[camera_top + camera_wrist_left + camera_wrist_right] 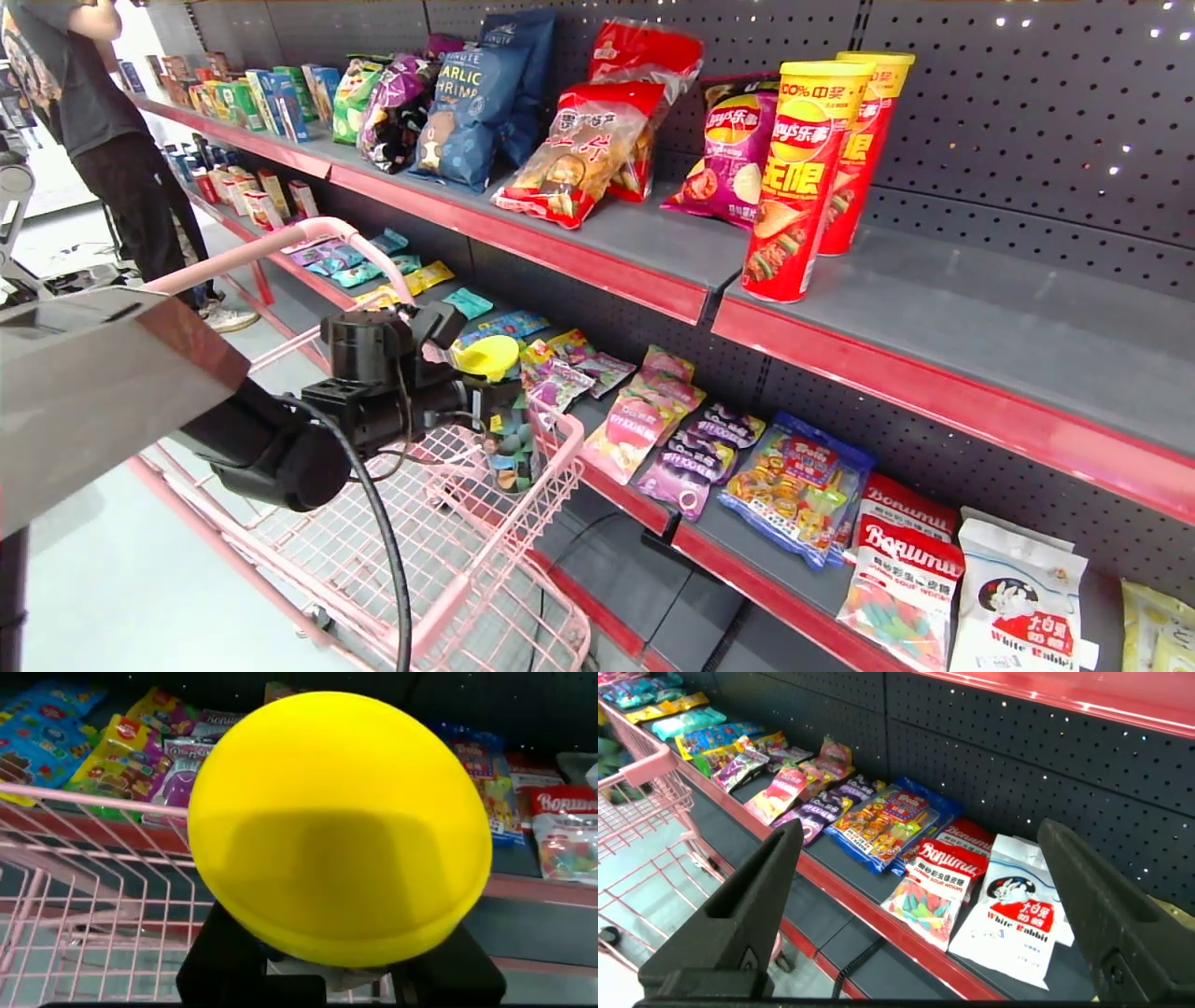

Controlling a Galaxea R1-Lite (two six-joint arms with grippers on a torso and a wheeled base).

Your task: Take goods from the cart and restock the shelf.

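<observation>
Centre-left of head view, left gripper [464, 403] pinched the yellow-lidded canister [509, 446] below its lid, judged light, stiff, slick-walled; right gripper [915, 854] spread, empty.

Legible print stands on the red canisters [789, 177], the blue snack bag [467, 112] and the white pouch [1018, 597].

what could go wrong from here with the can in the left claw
1. The can sits in the left claw close to the cart rim, so it could clip the wire on the way out.
2. The lower shelf is packed with candy bags. Setting the can down there could shove or crush them.
3. On the upper shelf, a bump could topple the upright chip tubes.
</observation>
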